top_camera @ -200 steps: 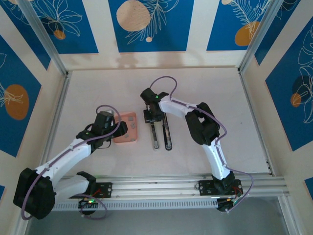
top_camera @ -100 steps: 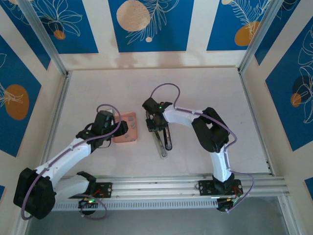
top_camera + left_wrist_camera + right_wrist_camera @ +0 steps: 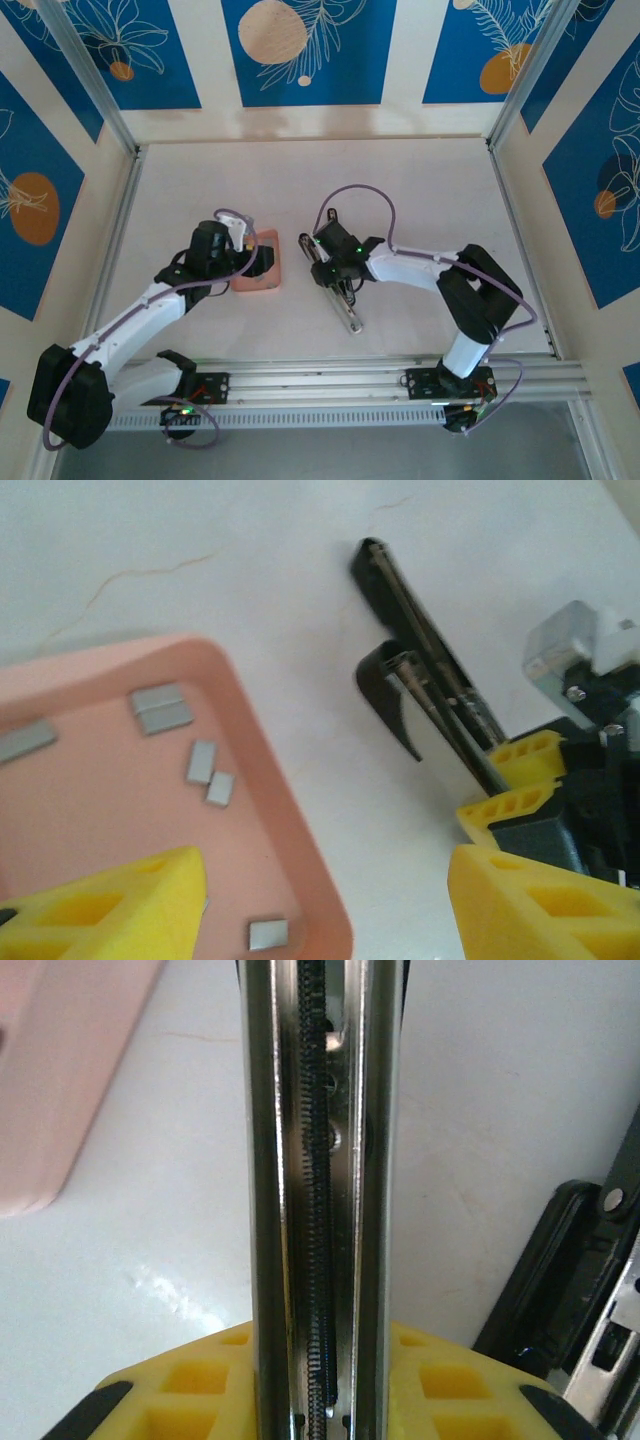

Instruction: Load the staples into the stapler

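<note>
With your right hand clenched on the stapler's open rail and left hand released over the staples in the tray, hold that rail level, channel up.

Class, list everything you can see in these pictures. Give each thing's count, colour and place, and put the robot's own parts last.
staples: six in sight, grey, lying loose in the tray; a finger may hide more
tray: one, salmon pink, on the table, beside the staplers
staplers: two, black arm and silver bar, swung open, just right of the tray in the top view
table: one, white, under everything
wall panels: blue and cream, leaf pattern, around the table's far and side edges
left gripper: one, black with yellow fingers, open, over the tray
right gripper: one, black with yellow fingers, shut on one stapler's silver bar
</note>
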